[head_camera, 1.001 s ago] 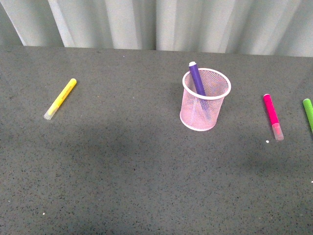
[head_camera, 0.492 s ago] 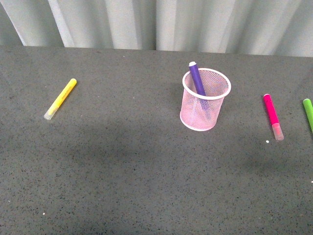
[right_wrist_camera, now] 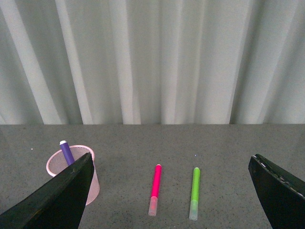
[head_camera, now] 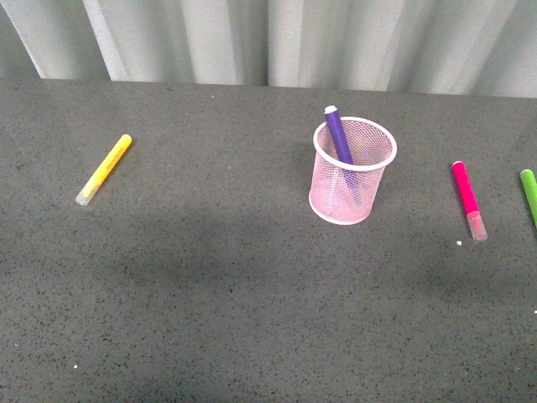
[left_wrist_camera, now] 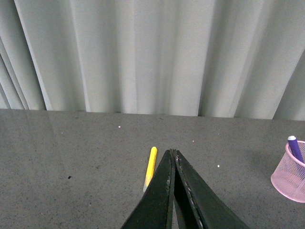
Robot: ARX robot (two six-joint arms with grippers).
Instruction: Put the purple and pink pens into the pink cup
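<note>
I see the dark purple stubby marker pen (head_camera: pixel 337 134) leaning inside the pale-pink wire-mesh cup (head_camera: pixel 369 191), its end poking above the rim. The bright magenta-pink marker pen (head_camera: pixel 466 195) lies flat on the dark grey speckled tabletop (head_camera: pixel 252 294), well apart from the cup on its right, w/ the green marker pen (head_camera: pixel 529 195) beside it. The yellow marker pen (head_camera: pixel 105 168) lies far left. L gripper (left_wrist_camera: pixel 173 153): fingers clenched tip to tip, empty. R gripper (right_wrist_camera: pixel 171 157): fingers spread wide, empty.
</note>
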